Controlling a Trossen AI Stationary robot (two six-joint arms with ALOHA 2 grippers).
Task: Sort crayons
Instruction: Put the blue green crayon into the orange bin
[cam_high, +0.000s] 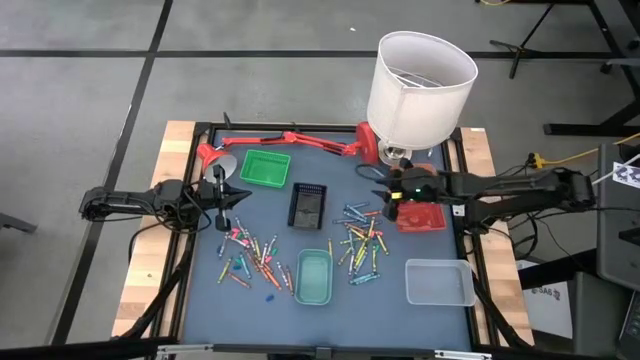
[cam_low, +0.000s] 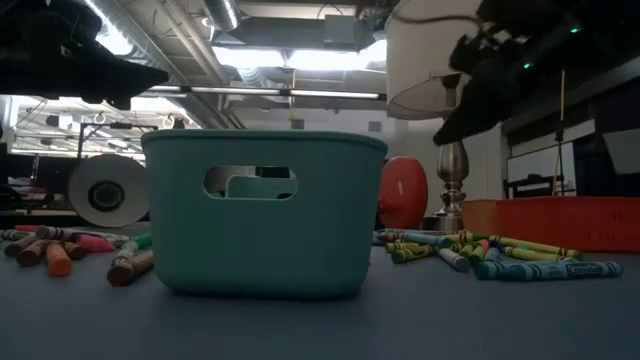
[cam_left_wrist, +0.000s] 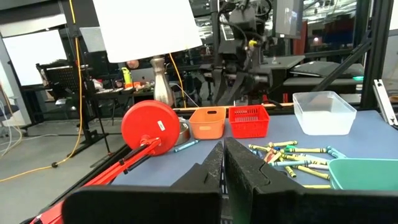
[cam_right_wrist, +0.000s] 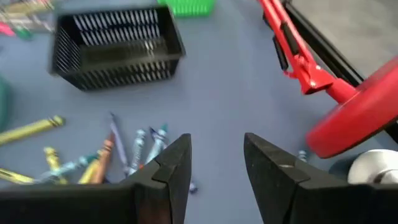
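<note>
Right gripper (cam_right_wrist: 216, 163) hovering with fingers apart above the mat beside the right crayons (cam_high: 362, 243), left gripper (cam_high: 222, 207) waiting fingers together at the left, more crayons (cam_high: 248, 257) lying loose around the teal tray (cam_high: 313, 293)

Overhead ceiling lights (cam_low: 300, 55) give bright, even light; glare blows them out in the low view, leaving the arms there as dark silhouettes. Shadows on the worktop (cam_high: 330, 165) are soft and short. The right wrist view is motion-blurred in part. Nearest teal tray (cam_low: 265, 215) in the low view is slightly soft; left wrist fingers (cam_left_wrist: 249, 180) are out of focus.
</note>
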